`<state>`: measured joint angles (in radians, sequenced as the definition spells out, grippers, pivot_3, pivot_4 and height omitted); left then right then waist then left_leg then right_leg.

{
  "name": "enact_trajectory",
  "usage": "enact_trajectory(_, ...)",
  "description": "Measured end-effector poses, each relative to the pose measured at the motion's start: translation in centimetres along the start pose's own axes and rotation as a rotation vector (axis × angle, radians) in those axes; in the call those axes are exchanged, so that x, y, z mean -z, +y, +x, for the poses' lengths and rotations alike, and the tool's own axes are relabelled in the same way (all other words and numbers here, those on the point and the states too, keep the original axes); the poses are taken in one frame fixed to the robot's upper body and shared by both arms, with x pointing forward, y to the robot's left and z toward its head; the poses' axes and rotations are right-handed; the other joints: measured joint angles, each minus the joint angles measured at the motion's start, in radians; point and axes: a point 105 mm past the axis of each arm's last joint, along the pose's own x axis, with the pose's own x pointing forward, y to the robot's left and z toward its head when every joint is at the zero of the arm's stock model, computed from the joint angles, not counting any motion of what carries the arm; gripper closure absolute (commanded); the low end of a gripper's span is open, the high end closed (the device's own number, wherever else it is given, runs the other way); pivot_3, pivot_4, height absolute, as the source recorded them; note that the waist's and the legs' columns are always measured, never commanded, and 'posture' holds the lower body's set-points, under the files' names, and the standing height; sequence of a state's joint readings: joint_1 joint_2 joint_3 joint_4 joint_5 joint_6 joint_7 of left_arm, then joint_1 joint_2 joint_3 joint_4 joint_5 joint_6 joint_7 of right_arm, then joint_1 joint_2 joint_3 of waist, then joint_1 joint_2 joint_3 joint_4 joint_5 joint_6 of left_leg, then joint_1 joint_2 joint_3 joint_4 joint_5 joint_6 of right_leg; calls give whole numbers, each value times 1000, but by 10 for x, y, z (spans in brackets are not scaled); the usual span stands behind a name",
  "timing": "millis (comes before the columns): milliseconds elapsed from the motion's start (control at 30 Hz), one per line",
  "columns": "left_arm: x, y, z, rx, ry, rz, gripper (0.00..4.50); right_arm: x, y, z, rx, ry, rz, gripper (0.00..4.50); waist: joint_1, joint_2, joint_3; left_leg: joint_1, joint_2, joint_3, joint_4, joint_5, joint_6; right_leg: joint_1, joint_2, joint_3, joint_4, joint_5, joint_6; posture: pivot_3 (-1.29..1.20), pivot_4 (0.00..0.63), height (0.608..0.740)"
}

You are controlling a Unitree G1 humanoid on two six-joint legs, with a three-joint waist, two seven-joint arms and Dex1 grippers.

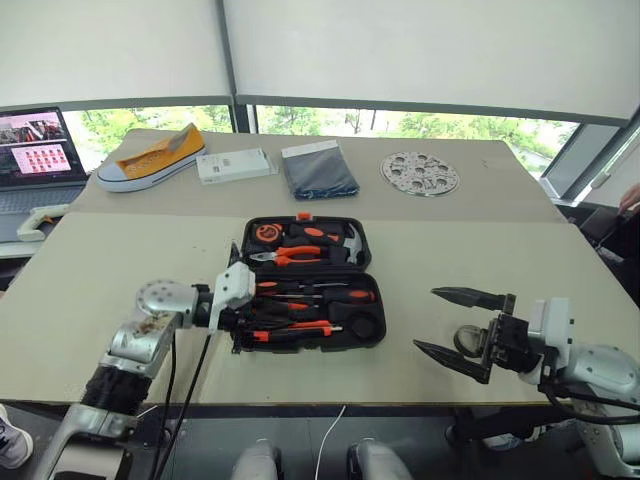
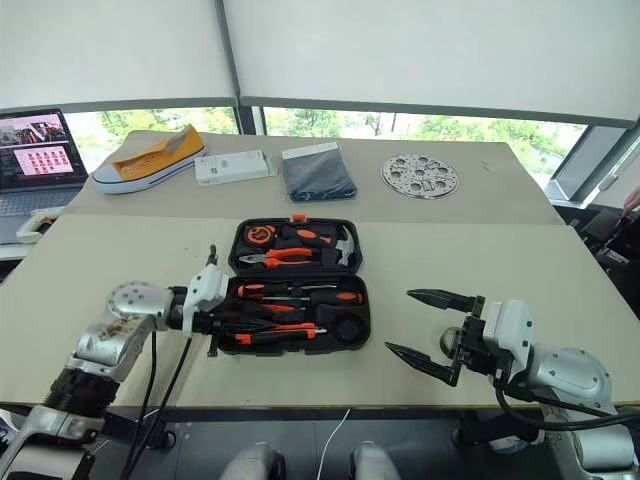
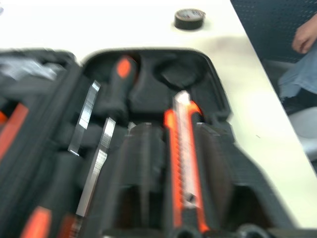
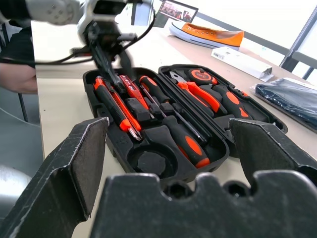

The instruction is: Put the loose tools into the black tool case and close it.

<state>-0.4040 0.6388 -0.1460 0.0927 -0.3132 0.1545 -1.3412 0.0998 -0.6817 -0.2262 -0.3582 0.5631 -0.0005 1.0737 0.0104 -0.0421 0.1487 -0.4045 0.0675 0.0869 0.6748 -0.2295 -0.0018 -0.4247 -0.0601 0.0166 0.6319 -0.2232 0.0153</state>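
Observation:
The black tool case (image 1: pixel 372 268) lies open in the middle of the table. Its near half holds two orange-and-black screwdrivers (image 1: pixel 325 294), a slim orange screwdriver (image 4: pixel 130 88) and the orange-and-black utility knife (image 3: pixel 183 163), each in its recess. The round recess (image 4: pixel 151 162) at the right end is empty. My left gripper (image 1: pixel 240 322) hangs over the left end of the near half, just above the knife. The small dark tape roll (image 3: pixel 189 19) sits on the table right of the case. My right gripper (image 1: pixel 426 318) is open there, jaws wide, holding nothing.
The case's far half holds a hammer, pliers and a tape measure (image 1: pixel 300 245). At the back lie a yellow shoe (image 1: pixel 150 158), a white box (image 1: pixel 233 165), a folded dark cloth (image 1: pixel 318 170) and a round metal disc (image 1: pixel 420 173). A laptop (image 1: pixel 35 150) stands at the far left. A person's hand (image 3: pixel 304 37) shows beyond the table's right side.

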Motion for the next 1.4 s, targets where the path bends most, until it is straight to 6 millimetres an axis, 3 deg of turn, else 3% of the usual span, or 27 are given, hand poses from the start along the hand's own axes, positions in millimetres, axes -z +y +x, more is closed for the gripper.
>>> enact_trajectory(667,14,-11,10,6,274,44,4474,4,3,1,-1,7,22,0,-1,8,-5,4,0,0,1,0,0,3,0,2,0,-3,1,0,150,740)
enact_trajectory(933,13,-5,20,-69,184,-3,4474,6,3,2,-1,8,27,0,11,14,-9,3,-1,0,3,1,2,3,0,4,0,-2,0,0,150,740)
enact_trajectory(1200,-1,8,10,-108,117,-11,4474,9,1,-2,10,23,33,0,2,13,-9,-1,-1,0,2,1,2,1,1,4,-2,-2,0,0,150,740)
enact_trajectory(1400,8,5,17,-117,179,-45,4474,9,2,0,6,21,36,0,1,12,-8,-1,-1,0,2,1,3,1,1,4,-2,-1,4,0,150,740)
